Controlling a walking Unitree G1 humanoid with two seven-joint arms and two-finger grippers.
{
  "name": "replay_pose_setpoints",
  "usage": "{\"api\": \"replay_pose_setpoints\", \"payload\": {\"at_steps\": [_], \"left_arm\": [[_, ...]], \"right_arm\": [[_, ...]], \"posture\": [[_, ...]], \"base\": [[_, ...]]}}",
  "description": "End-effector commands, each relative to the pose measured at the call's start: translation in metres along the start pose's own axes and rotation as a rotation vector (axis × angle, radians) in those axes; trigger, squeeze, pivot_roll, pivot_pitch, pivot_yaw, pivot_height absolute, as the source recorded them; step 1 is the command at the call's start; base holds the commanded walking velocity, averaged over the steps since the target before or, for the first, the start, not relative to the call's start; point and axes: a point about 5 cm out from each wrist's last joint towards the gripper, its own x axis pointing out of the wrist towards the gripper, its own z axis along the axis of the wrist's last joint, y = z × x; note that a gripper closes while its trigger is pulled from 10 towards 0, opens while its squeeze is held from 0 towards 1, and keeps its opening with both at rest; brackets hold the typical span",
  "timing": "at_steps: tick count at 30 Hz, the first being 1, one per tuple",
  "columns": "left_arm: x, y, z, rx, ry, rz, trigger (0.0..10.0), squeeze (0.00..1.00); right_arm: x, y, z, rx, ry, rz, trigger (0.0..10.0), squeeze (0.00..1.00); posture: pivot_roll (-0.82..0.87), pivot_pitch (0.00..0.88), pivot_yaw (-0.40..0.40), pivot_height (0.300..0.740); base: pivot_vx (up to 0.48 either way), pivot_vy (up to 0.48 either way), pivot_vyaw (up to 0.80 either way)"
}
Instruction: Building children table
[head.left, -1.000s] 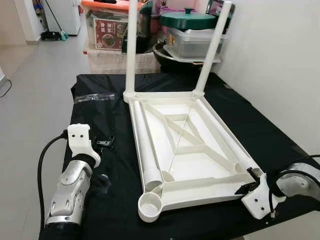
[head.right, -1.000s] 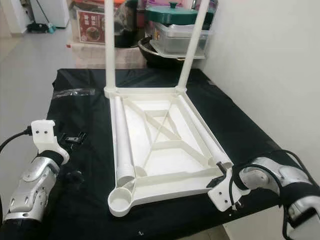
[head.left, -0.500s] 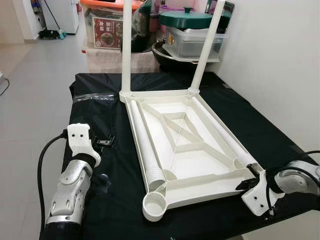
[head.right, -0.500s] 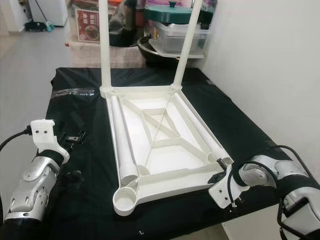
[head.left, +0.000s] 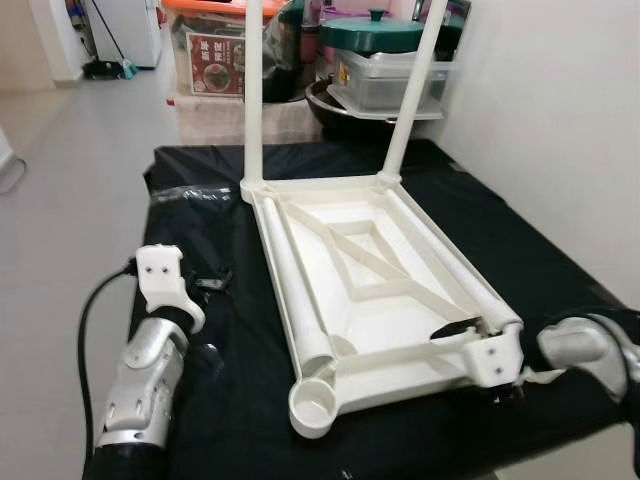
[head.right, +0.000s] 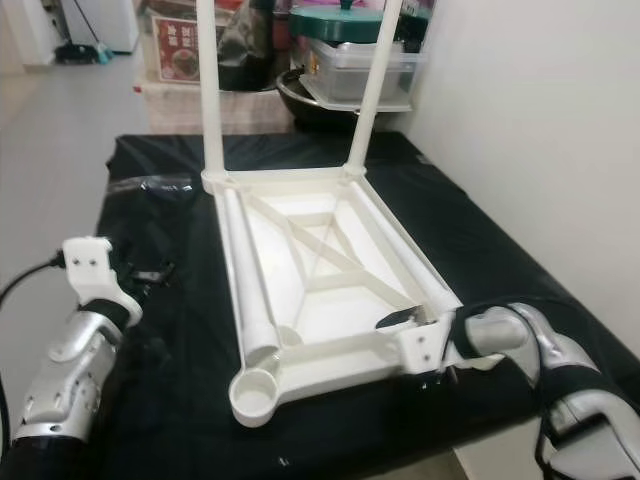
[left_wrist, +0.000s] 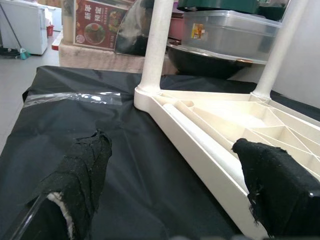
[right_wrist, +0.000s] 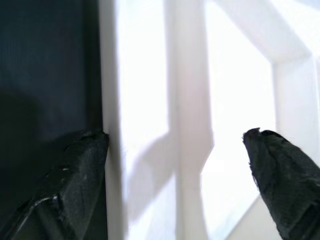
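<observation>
1. The left hand (left_wrist: 165, 200), fingers spread and grasping nothing, hovers over the black-covered table (head.left: 200, 250).
2. The overturned white children's table (head.left: 370, 290) lies just right of that hand, apart from it, two legs (head.left: 253, 90) upright at its far end.
3. The right hand (right_wrist: 175, 185), fingers spread, straddles the children's table's near right rim.
</observation>
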Motion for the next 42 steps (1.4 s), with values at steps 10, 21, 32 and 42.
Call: {"api": "replay_pose_setpoints", "payload": {"at_steps": [10, 21, 32, 42], "left_arm": [[0.000, -0.002, -0.003, -0.013, -0.002, -0.017, 10.0, 0.00], [-0.003, -0.001, 0.000, -0.006, -0.024, -0.009, 10.0, 0.00], [-0.005, -0.005, 0.002, 0.078, -0.033, -0.035, 10.0, 0.00], [-0.012, -0.025, 0.002, 0.142, -0.043, -0.105, 10.0, 0.00]], "right_arm": [[-0.009, -0.028, 0.042, 0.280, -0.422, -0.097, 10.0, 1.00], [0.040, -0.070, 0.059, 0.700, -0.656, -0.707, 10.0, 0.00], [0.059, -0.074, 0.064, 0.910, -0.611, -0.987, 10.0, 0.00], [0.077, -0.063, 0.088, 0.926, -0.625, -1.027, 10.0, 0.00]], "posture": [[0.00, 0.000, -0.104, 0.740], [0.02, 0.000, -0.112, 0.740], [0.03, 0.000, -0.111, 0.740], [0.04, 0.000, -0.111, 0.740]], "base": [[0.000, 0.000, 0.00], [0.000, 0.000, 0.00], [0.000, -0.173, 0.00], [0.000, -0.480, 0.00]]}}
